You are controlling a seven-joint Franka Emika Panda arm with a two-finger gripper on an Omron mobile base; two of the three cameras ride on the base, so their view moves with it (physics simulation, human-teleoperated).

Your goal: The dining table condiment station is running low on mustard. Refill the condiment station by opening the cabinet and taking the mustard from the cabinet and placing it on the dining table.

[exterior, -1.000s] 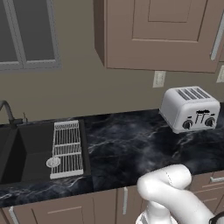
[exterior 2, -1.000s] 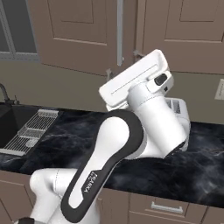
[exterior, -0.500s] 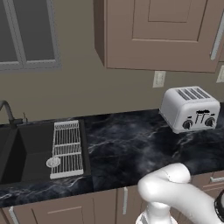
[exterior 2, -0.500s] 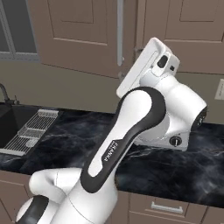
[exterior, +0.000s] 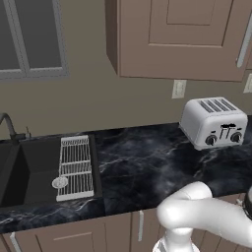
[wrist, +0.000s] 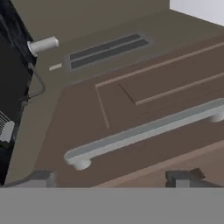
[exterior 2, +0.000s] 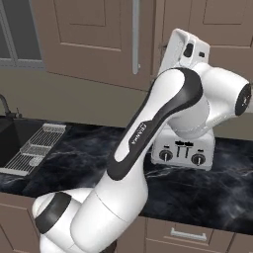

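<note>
Your gripper point(wrist: 116, 177) is raised in front of the cabinet point(exterior 2: 89, 39), jaws apart, and the cabinet's long silver handle point(wrist: 144, 131) lies just ahead of the fingertips point(wrist: 183, 177), crossing the gap between them but not yet between them. The door is shut. Below, on the black counter point(exterior: 147, 165), stand a toaster point(exterior: 214, 122) and a sink point(exterior: 34, 170) holding a wire rack point(exterior: 75, 167).
</note>
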